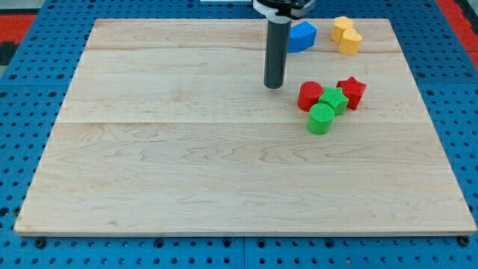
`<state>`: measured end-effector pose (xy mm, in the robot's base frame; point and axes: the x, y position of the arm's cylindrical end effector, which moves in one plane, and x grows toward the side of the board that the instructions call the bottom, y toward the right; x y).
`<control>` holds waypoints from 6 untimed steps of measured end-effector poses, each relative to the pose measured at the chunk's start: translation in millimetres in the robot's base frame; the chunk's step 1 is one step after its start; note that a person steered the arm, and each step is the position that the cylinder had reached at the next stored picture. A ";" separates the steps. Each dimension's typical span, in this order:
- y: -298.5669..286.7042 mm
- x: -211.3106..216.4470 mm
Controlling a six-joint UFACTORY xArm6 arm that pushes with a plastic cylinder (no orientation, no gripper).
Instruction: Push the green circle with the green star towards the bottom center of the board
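Note:
The green circle (320, 119) sits right of the board's middle, touching the green star (333, 99) just above and to its right. A red block (310, 96) lies against the star's left side and a red star (352, 92) against its right side. My tip (274, 85) rests on the board to the left of this cluster, a short gap from the red block, level with the upper part of the cluster.
A blue block (301, 36) lies near the view's top, partly behind my rod. Two yellow blocks (346, 35) sit at the top right. The wooden board (187, 172) lies on a blue pegboard surface.

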<state>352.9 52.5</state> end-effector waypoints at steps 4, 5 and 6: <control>98.4 51.7; 81.5 78.3; 88.3 89.0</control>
